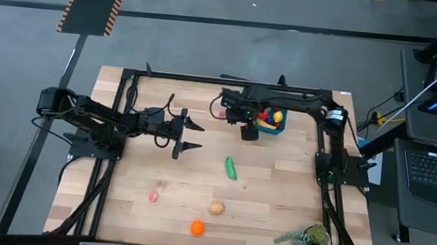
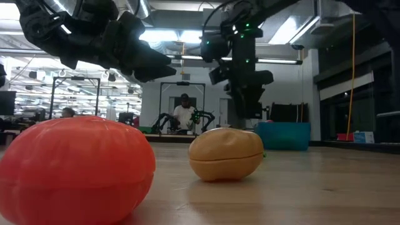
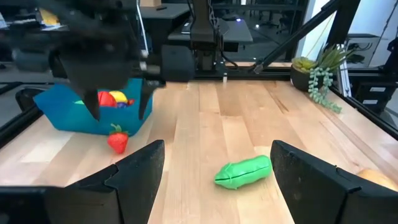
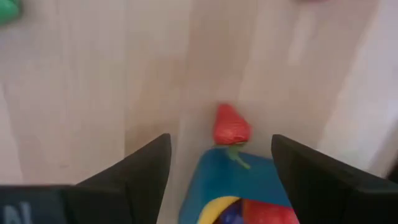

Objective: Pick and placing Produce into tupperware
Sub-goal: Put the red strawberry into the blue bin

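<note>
Overhead, right claw (image 1: 248, 133) apart, hides strawberry (image 3: 117, 141) beside tupperware (image 3: 87, 115) — left claw (image 1: 193, 136) apart

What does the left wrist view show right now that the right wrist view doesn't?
Only the left wrist view shows the whole green toy cucumber lying on the wooden table, the right hand hovering open over the blue rectangular plastic container, and the green leafy sprig in the far corner.

Only the right wrist view looks straight down, showing the red toy strawberry on the table against the container's outer rim, not inside it.

Both show the strawberry, the blue container, and yellow and red toy pieces already in it.
</note>
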